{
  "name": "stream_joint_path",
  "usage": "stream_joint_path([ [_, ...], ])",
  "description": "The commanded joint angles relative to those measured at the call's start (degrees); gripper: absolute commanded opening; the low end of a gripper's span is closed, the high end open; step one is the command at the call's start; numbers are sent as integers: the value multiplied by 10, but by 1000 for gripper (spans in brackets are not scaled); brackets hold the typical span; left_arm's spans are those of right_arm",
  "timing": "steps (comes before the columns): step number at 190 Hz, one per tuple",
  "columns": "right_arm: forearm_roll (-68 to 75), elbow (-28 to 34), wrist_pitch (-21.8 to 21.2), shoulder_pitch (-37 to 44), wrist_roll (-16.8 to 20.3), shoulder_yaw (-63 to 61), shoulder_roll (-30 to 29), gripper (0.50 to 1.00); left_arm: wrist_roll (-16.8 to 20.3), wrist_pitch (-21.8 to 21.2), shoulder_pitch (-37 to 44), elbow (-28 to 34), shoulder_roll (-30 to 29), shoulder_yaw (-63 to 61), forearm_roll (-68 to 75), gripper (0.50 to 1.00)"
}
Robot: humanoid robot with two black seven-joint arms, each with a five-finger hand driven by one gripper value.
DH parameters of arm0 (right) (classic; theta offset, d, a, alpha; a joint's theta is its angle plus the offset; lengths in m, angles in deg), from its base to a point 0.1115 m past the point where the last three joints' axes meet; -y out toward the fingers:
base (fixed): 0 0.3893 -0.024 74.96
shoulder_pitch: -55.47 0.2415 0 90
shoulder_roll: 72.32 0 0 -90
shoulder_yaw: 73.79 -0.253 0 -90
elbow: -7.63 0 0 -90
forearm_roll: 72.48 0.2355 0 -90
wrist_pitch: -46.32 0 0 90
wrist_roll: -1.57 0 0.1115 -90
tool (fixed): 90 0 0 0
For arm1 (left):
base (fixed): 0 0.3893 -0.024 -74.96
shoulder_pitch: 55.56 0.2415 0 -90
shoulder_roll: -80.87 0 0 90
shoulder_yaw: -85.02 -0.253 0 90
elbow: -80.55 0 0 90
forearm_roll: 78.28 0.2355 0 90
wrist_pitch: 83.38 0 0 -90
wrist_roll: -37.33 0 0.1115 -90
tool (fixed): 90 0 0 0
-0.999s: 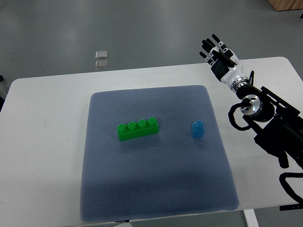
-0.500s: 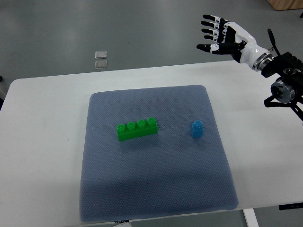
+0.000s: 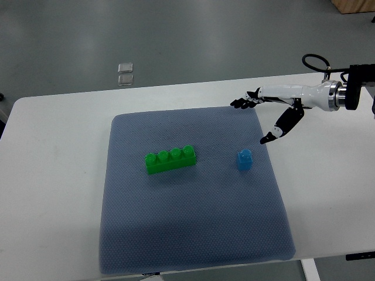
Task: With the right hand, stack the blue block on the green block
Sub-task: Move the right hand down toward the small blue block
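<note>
A small blue block stands on the grey-blue mat, right of centre. A long green block with a row of studs lies on the mat's middle, a short gap to the left of the blue one. My right hand reaches in from the right edge, fingers spread and thumb pointing down, empty. It hovers just above and to the right of the blue block, not touching it. The left arm is out of view.
The mat lies on a white table. Two small clear squares lie on the floor beyond the table's far edge. The table's right edge is near the arm.
The right hand has swung down and left from above the table's far right corner to the mat's right edge, close to the blue block. The blocks have not moved.
</note>
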Motion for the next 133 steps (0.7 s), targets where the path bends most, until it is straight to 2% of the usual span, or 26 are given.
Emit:
stream_joint_path([
  [1,-29,5,-4,0,23,12,-3,913,0,0,0,0,0,0,0,1000],
  [59,-41,6,25,-4,131,15,-44,911,0,0,0,0,0,0,0,1000],
  [102,-54,19,26,-4,150,41,-68,911,0,0,0,0,0,0,0,1000],
  [133,-54,20,25,-4,200,48,-85,911,0,0,0,0,0,0,0,1000],
])
